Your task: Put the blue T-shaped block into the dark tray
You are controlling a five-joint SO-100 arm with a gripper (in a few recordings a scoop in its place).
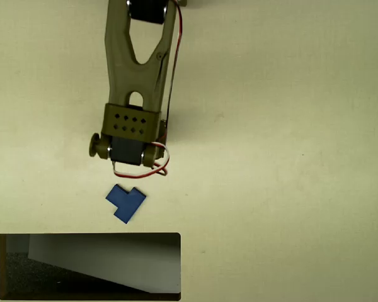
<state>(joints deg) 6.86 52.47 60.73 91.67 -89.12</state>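
One small blue block (126, 202) lies flat on the pale table (290, 157) in the overhead view, just below the end of the olive arm (135, 82) and apart from it, with bare table between the block and the dark tray (88, 236) lower down. Red and white wires (160, 165) loop beside the arm's wrist motor. The gripper (127, 165) sits under that motor, so its fingers are hidden and I cannot tell whether they are apart or together. The tray is wholly in view, just above the bottom edge; its pale slanted inner wall covers much of the speckled floor.
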